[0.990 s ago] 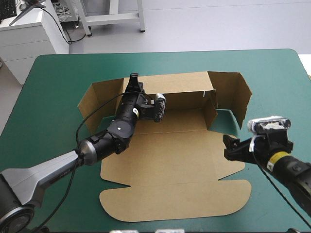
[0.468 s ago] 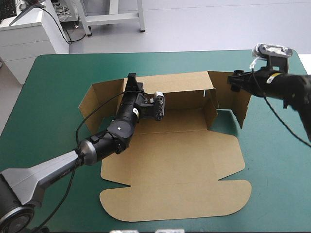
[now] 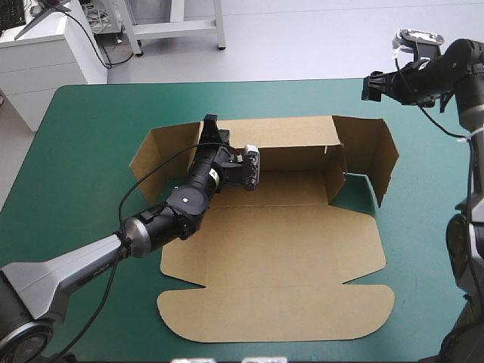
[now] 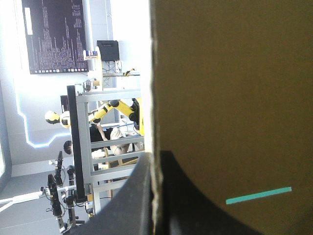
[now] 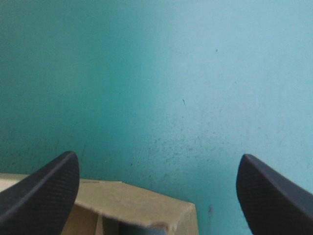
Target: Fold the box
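Note:
The brown box (image 3: 272,249) lies mid-table, its lid and front panel flat toward the near edge. Its back wall (image 3: 291,157) stands raised, as do a left flap (image 3: 160,155) and a right flap (image 3: 372,151). My left gripper (image 3: 209,125) sits at the top of the back wall near its left end. In the left wrist view its black fingers (image 4: 183,205) pinch the board's edge (image 4: 155,147), so it is shut on the box. My right gripper (image 3: 372,85) hangs raised over the table's far right corner, apart from the box. Its fingers (image 5: 46,188) stand wide open above a box corner (image 5: 146,211).
Teal-green cover (image 3: 83,151) surrounds the box on all sides. The table's far edge (image 3: 227,83) runs just beyond the back wall, and the right edge (image 3: 476,121) lies close under the right arm.
My right arm swung from the table's near right side up to the far right corner. The box and its right flap shifted slightly to the right. The left gripper kept its hold.

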Controlling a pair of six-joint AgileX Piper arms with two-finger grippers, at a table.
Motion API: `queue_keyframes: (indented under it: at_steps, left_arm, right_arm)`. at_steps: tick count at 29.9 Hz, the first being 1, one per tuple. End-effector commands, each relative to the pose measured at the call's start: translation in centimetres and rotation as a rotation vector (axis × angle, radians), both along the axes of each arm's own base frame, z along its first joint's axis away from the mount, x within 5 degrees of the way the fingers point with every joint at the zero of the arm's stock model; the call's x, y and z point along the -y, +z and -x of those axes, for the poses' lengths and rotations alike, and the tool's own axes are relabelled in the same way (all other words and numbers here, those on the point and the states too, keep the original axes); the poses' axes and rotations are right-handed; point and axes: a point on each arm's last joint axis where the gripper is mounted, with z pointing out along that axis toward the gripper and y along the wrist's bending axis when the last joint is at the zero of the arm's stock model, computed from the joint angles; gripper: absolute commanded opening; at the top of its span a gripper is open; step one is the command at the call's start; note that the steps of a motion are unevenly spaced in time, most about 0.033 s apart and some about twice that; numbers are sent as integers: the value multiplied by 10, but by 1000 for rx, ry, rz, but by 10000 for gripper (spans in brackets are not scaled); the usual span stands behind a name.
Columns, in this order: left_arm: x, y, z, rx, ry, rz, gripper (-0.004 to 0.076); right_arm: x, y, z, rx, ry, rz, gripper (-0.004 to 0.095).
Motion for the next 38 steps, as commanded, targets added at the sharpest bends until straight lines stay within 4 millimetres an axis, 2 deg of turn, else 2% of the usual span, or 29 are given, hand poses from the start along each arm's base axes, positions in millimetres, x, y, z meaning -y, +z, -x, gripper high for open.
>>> queue_keyframes:
  at_steps: [1, 6, 11, 14, 17, 24, 29, 38]
  left_arm:
    - [3, 18, 4, 33, -51, 38, -8]
    - [6, 12, 2, 22, -53, 24, -8]
    - [5, 11, 1, 23, -47, 21, -8]
    - [4, 12, 1, 28, -35, 19, -8]
    - [3, 12, 1, 33, -22, 17, -8]
    - [3, 12, 0, 34, -19, 16, -8]
    - [3, 12, 0, 33, -21, 16, -8]
    - [3, 12, 1, 31, -26, 17, -8]
  right_arm:
    - [3, 16, -7, 53, 15, 7, 810]
    - [2, -11, -26, -18, 32, -29, 810]
    - [0, -14, -24, -30, 53, -33, 800]
    - [2, -23, -20, -64, 71, -23, 791]
    - [5, -28, -12, -88, 93, -41, 791]
    - [22, -25, 17, -100, 90, -90, 780]
    - [17, -40, 36, -138, 131, -109, 779]
    - [9, -60, 75, -78, 134, -97, 769]
